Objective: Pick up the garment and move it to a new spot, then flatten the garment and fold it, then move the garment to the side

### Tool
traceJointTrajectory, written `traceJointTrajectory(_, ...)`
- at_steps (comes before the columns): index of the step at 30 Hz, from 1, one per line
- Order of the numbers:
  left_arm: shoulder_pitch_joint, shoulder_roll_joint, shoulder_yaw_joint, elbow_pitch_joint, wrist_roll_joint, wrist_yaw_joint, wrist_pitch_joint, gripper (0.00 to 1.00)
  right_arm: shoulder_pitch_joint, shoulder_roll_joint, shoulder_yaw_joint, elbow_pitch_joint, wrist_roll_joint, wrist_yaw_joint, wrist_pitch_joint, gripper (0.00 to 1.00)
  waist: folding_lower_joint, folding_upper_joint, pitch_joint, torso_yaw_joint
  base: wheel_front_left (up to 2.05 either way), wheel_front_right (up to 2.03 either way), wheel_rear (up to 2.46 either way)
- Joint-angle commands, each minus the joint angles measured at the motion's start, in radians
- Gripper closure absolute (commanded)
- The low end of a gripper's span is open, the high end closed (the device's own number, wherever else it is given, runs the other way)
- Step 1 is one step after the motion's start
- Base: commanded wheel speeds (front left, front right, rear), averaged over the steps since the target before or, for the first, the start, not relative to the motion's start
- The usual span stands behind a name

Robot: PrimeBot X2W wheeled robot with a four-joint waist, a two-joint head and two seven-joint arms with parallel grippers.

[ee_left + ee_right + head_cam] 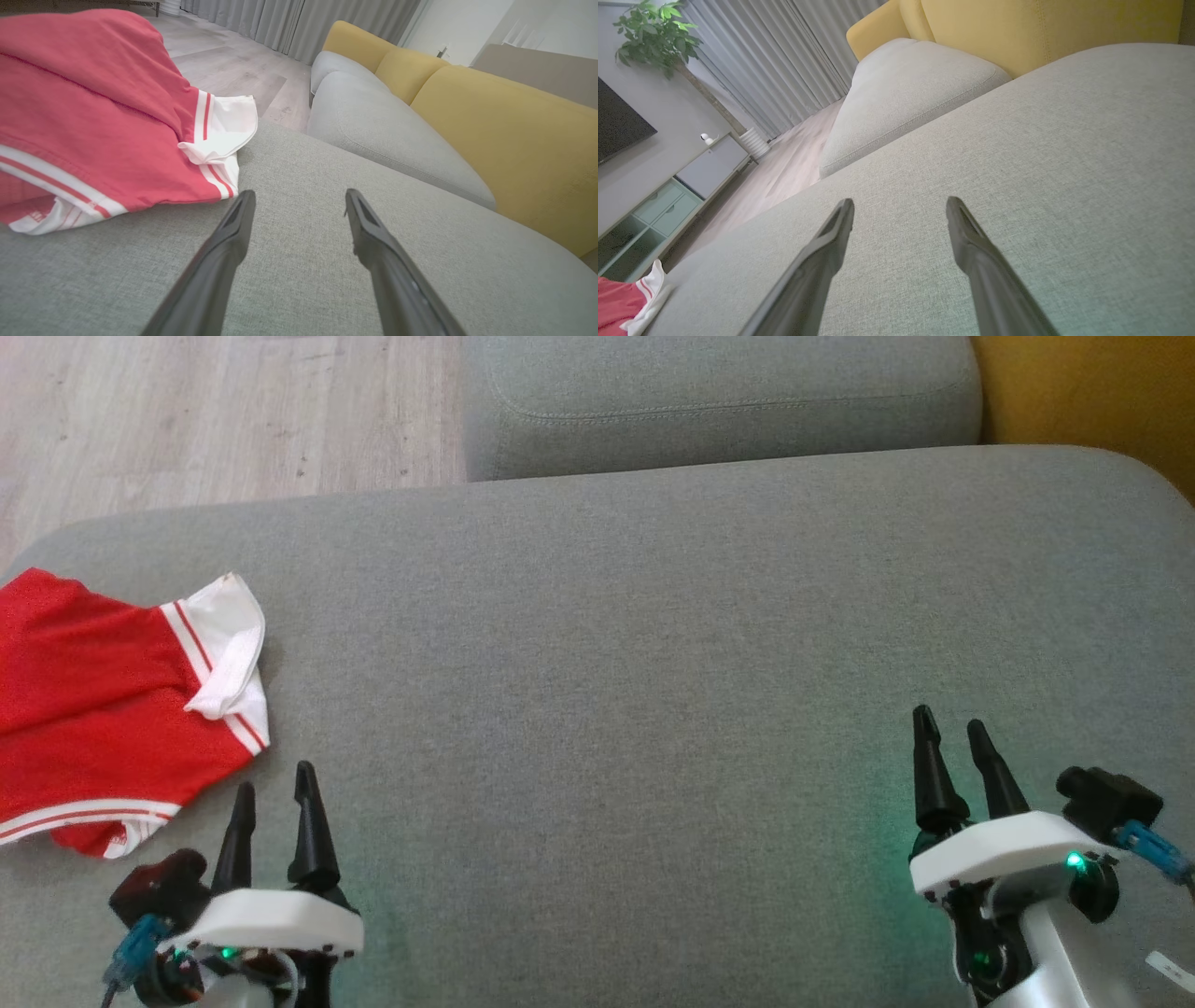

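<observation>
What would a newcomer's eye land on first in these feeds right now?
The red garment with white striped trim stands out, lying rumpled at the left end of the grey cushion. Next, the left gripper sits just to its right with fingers open, not touching it, while the right gripper hovers open over bare cushion at the lower right. The yellow backrest adds the other strong colour, behind the seat.

On cushion (653,644), garment (103,709) at left edge, left tool (274,777) beside it, right tool (949,717) far right
</observation>
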Motion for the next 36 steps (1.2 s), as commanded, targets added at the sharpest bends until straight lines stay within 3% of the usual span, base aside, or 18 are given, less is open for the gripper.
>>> traceJointTrajectory(1,-0.054,0.019,0.017,-0.022,0.035,0.007,-0.017,0.00,-0.061,-0.013,0.023,-0.023,-0.036,-0.001,-0.017,0.00,-0.0001,0.0000,0.000,0.000,0.00,0.00,0.00)
traceJointTrajectory(36,-0.072,0.014,0.012,0.077,0.420,0.032,-0.117,0.00,-0.098,0.010,0.039,0.086,-0.493,-0.001,-0.117,0.00,-0.0001,0.0000,-0.011,-0.009,0.00,0.00,0.00)
